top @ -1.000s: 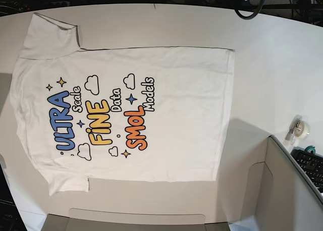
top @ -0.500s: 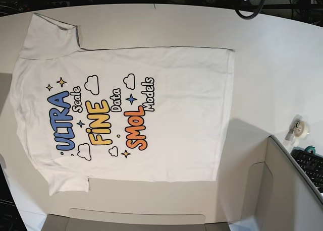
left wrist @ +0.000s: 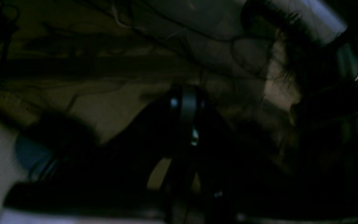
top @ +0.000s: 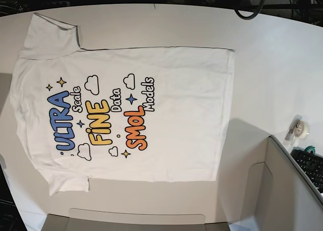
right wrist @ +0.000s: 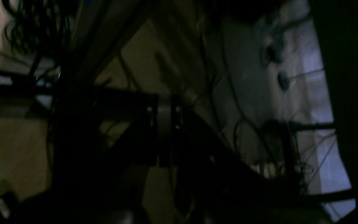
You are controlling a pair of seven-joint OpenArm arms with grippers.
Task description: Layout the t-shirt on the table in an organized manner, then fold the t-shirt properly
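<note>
Base view: the t-shirt (top: 126, 110) is spread flat on the table (top: 272, 64), print up. Being soft, light and floppy, it's probably best pinched at a sleeve or hem corner. Left gripper is closed on nothing; the right one's state can't be told.

A grey panel (top: 282, 190) with a keyboard (top: 310, 166) sits right.

Both wrist views dark and smeared, only cables and dim black shapes to make out, neither hand showing in the base view, keyboard (top: 310, 166) cut by the right edge, small object (top: 299, 128) beside it too tiny to name
</note>
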